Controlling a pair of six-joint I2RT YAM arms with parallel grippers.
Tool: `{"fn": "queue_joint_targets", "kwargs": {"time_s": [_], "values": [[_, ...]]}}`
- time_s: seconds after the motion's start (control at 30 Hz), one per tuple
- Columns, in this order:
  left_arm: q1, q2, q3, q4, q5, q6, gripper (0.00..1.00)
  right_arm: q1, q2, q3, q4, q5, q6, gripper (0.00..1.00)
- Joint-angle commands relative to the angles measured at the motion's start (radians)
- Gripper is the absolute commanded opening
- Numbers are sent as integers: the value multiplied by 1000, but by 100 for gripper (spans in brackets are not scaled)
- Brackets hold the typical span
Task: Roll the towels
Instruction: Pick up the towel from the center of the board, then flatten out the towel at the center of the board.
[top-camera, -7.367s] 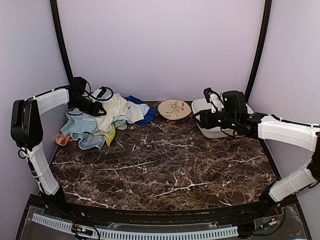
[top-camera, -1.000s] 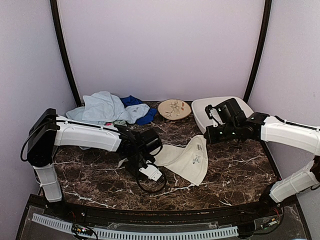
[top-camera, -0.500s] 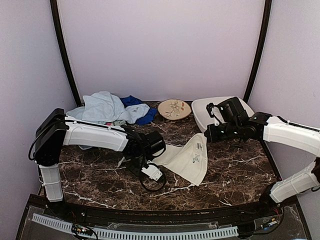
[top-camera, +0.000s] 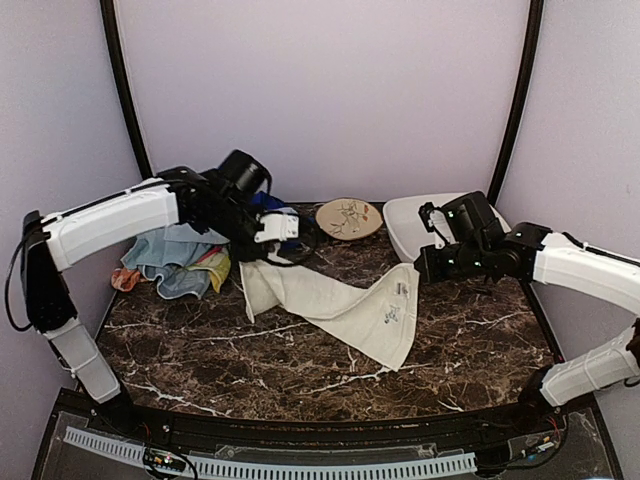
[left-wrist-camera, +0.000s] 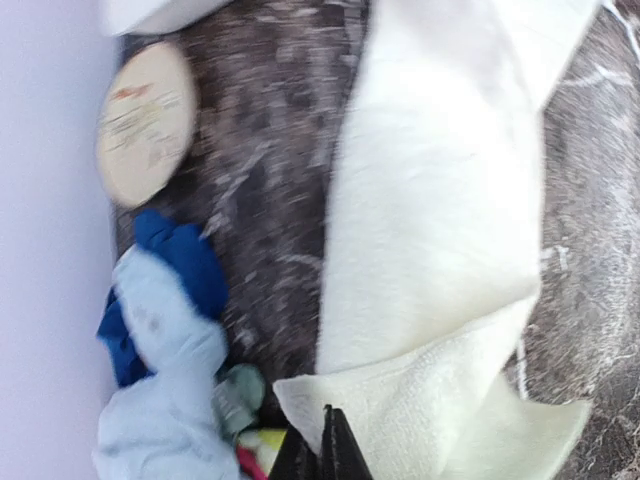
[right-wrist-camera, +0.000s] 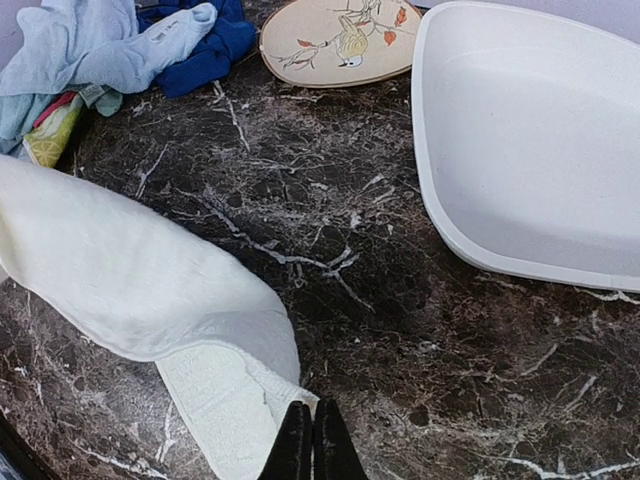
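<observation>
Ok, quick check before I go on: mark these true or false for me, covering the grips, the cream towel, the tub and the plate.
1. Both grippers are shut on the cream towel. True: the left gripper and the right gripper each pinch an end of the cream towel.
2. The cream towel is already rolled. False: it lies stretched out between the two grippers, loosely folded, not rolled.
3. A towel lies in the white tub. False: the white tub holds nothing that the right wrist view shows.
4. The patterned plate sits between the pile of other towels and the tub. True: the patterned plate is at the far edge, right of the pile of other towels.
</observation>
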Motion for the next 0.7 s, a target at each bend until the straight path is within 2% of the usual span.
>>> {"fn": "queue_joint_targets", "kwargs": {"time_s": [0.0,0.2,0.37,0.47,0.67], "values": [[105,-278,-61,26,140,-168,0,-11,-75,47,-20,31,-11,0],[151,-529,-252,57,209,-326,0,-10,-178,45,-71,-3,25,0],[191,-650,-283,-100,332,-384,0,-4,-279,52,-189,-50,58,0],[191,-705,-305,-152,347,-400,1,-1,-323,50,-246,-74,84,0],[191,-770,-410,-62,325,-464,0,0,-330,12,-260,-63,117,0]]}}
